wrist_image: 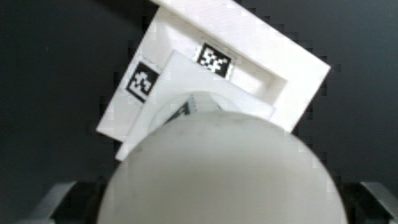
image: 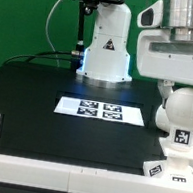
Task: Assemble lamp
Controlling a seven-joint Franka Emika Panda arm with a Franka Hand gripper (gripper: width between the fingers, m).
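White, smooth round-headed bulb (wrist_image: 217, 160) sits above the flared square base (wrist_image: 267, 70); pincer's (wrist_image: 215, 206) hold on it is unclear.

White glossy arm (image: 177, 52) with rounded shells, black cables (image: 48, 36) trailing from its base (image: 107, 51).

The black tabletop (image: 33, 100) carries few things. The marker board (image: 100, 110) lies flat near its middle, tags facing up. Behind it, at the far side, the robot's white pedestal (image: 105, 60) stands on the surface. A low white rail (image: 53, 165) runs along the near edge and rises into a block at the exterior view's left. The lamp base (image: 172, 167) rests at the exterior view's right, just behind the rail and apart from the marker board; the wrist view shows two of its tags.
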